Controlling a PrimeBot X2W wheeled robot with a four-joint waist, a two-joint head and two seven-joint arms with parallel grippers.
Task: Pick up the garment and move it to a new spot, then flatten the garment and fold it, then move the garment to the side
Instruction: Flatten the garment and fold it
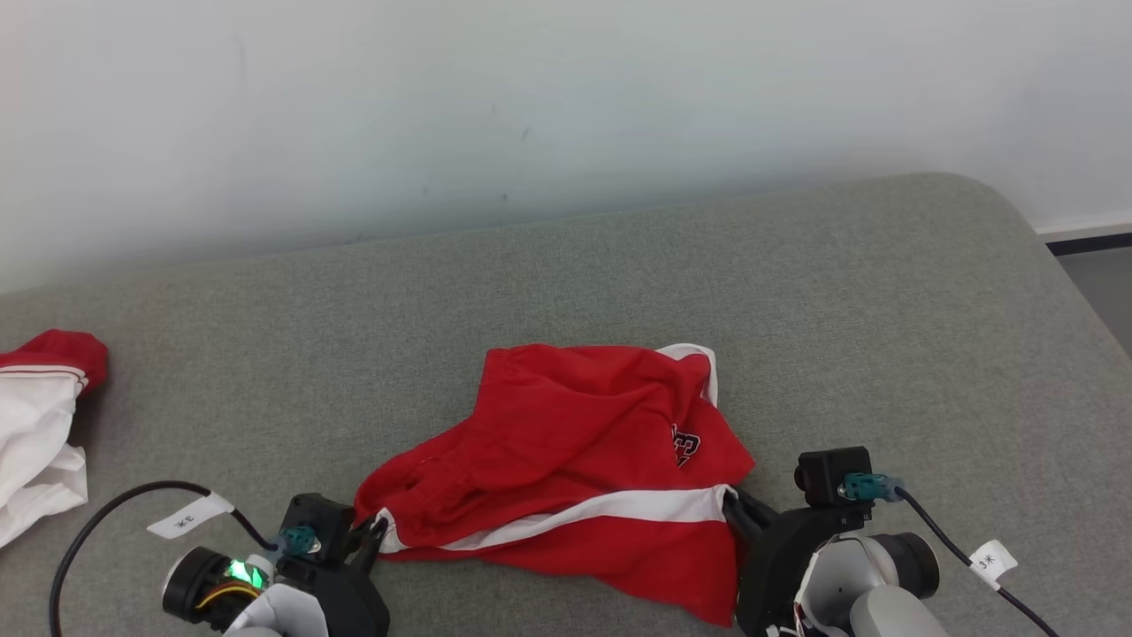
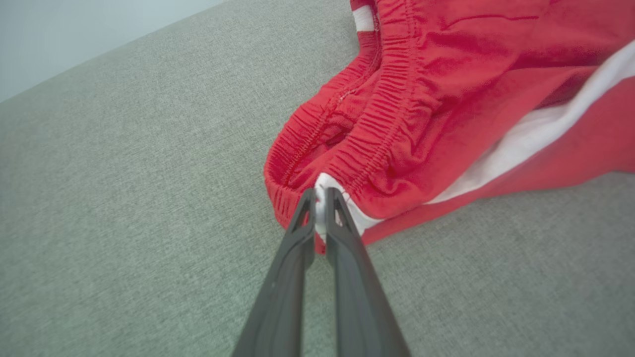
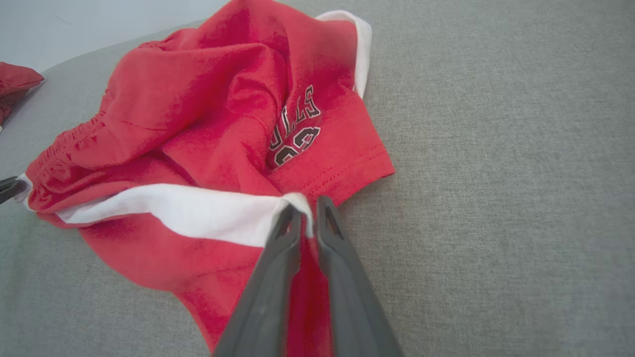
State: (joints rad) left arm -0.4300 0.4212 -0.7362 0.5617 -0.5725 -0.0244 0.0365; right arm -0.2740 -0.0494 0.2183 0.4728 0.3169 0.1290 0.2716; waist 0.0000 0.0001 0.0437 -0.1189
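While both arms sit low at the near edge, the red shorts lie crumpled mid-scene on the grey cushion, well clear of the far wall.

Left gripper: closed tight, pinching the left end of the white stripe right where it meets the elastic waistband. A bit of white cloth shows between the fingertips. The waistband is bunched and gaping open just beyond the grip.

Right gripper: jaws narrow, closed on the right end of the same stripe at the leg hem. White fabric is folded over and caught between the tips, with red cloth hanging under the fingers.

The stripe runs roughly straight between the two grips, left to right along the near side of the shorts. Below it a red flap droops toward the near edge. The far part is heaped in loose folds, with a second white-trimmed hem at the far right corner. Dark lettering shows on the right leg, partly folded, not fully readable.

A white-and-red garment sits at the far left edge, well apart from the shorts.

Each wrist carries a black cable with a white tag, looping through the air.
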